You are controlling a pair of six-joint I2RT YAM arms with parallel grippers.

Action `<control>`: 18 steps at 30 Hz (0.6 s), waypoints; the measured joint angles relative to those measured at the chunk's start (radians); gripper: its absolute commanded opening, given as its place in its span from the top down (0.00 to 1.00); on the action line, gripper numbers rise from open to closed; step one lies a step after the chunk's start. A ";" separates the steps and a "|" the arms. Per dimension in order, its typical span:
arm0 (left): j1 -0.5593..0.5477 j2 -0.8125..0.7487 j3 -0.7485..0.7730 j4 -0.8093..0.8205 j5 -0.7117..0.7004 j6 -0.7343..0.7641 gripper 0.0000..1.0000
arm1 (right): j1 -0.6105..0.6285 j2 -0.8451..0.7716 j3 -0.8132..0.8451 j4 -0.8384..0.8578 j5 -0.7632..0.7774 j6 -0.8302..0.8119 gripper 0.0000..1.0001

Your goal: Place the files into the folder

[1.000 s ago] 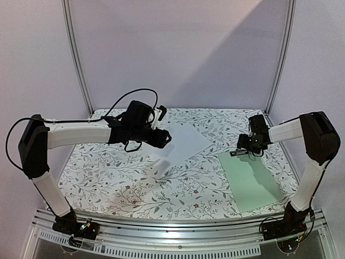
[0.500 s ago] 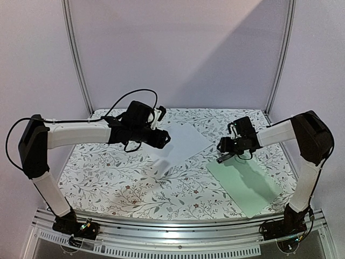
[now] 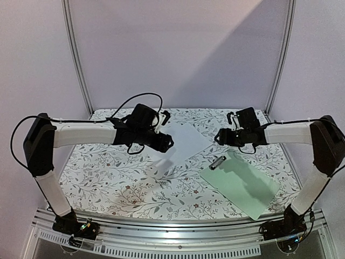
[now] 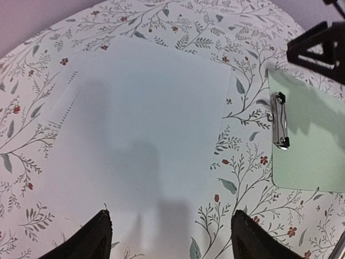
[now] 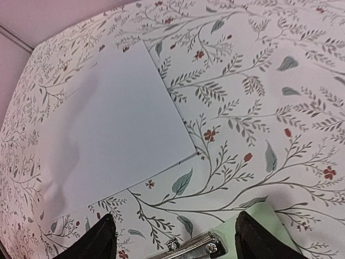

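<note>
A lab booth: blank walls [image 3: 178, 54], aluminium rail [image 3: 178, 231], floral-covered table [image 3: 118, 181].

Between files [image 3: 183, 140] and folder [image 3: 245, 183], passable tablecloth strip [image 3: 200, 159]

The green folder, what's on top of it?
Only its metal clip and a shadow, no paper. The white sheets lie apart on the tablecloth. Anything beneath the folder is hidden.

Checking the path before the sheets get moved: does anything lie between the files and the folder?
Nothing visible does. Between the files and the folder lies only bare flowered tablecloth, and the folder's clip end faces the sheets. The left gripper hangs open above the files with nothing between.
</note>
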 measured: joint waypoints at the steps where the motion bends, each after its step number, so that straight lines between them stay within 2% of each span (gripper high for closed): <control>1: -0.008 0.010 0.005 -0.005 0.003 0.003 0.23 | -0.001 -0.030 -0.006 0.002 0.018 0.001 0.25; 7: -0.085 0.085 0.045 -0.018 0.035 0.012 0.27 | -0.024 -0.114 -0.066 -0.058 0.130 0.014 0.24; 9: -0.106 0.131 0.093 -0.035 0.050 -0.001 0.29 | -0.066 -0.124 -0.132 -0.072 0.142 0.031 0.24; 14: -0.137 0.289 0.299 -0.057 0.079 -0.039 0.26 | -0.155 -0.229 -0.304 -0.119 0.170 0.056 0.22; 18: -0.183 0.454 0.531 -0.088 0.066 -0.050 0.29 | -0.164 -0.337 -0.366 -0.109 0.174 0.070 0.21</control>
